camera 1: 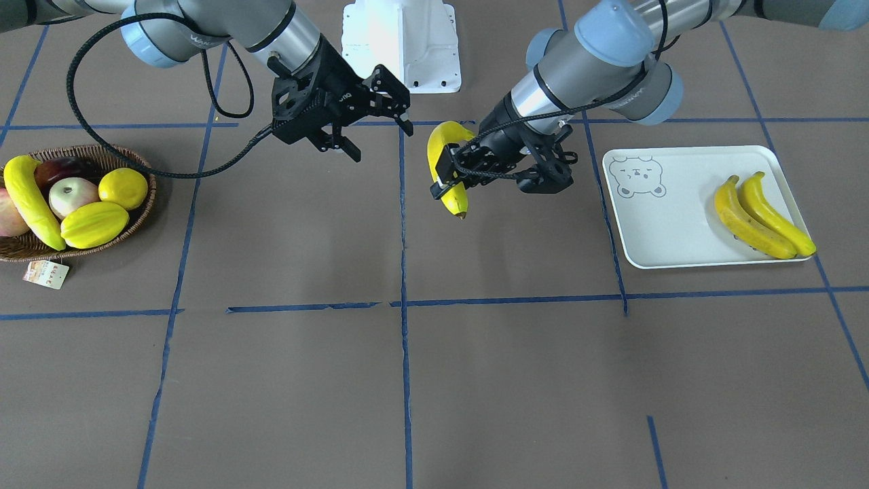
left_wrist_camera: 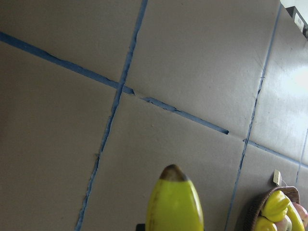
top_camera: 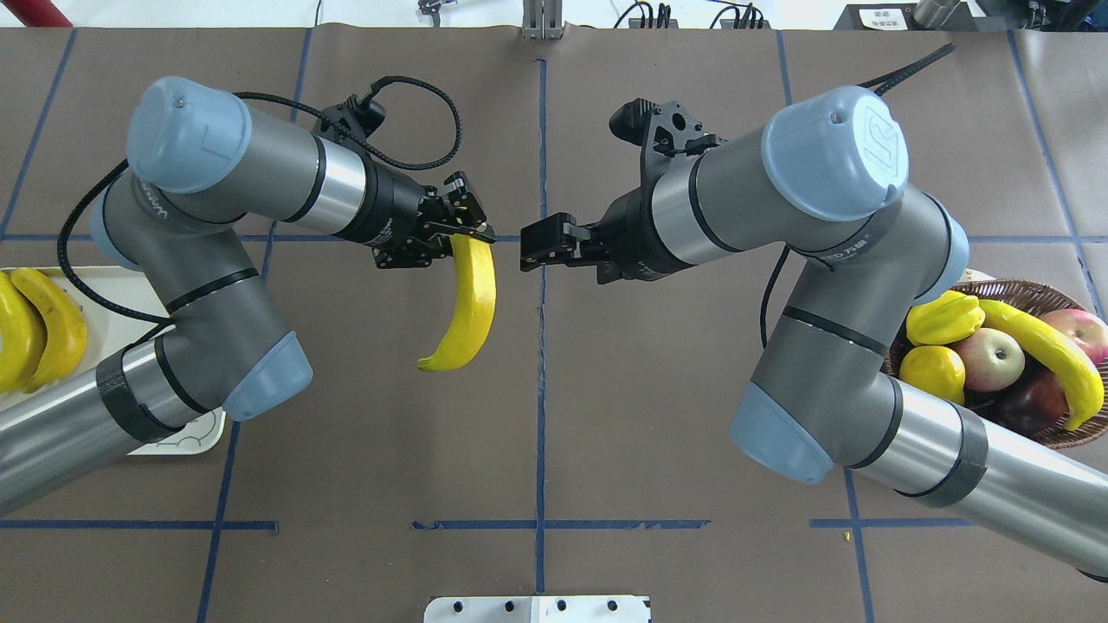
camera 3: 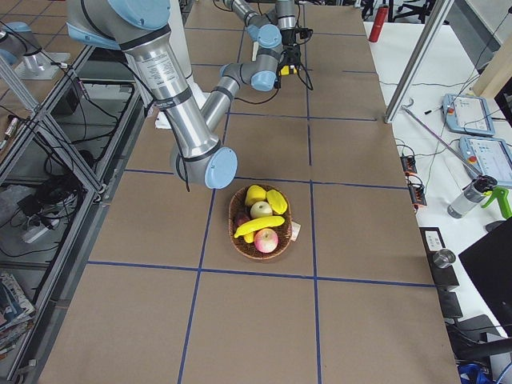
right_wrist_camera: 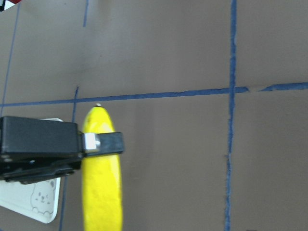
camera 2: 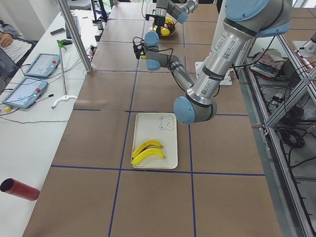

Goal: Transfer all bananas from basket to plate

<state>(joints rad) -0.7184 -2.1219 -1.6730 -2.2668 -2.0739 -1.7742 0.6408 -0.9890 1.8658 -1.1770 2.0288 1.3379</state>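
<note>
My left gripper is shut on a yellow banana, which hangs above the table's middle. In the right wrist view this banana shows with a left finger across it. Just beside it, my right gripper is open and empty. Two bananas lie on the plate. One banana lies in the wicker basket.
The basket also holds a lemon, a starfruit and apples, with a paper tag at its rim. The robot's white base stands at the table's back edge. Blue tape lines cross the brown table.
</note>
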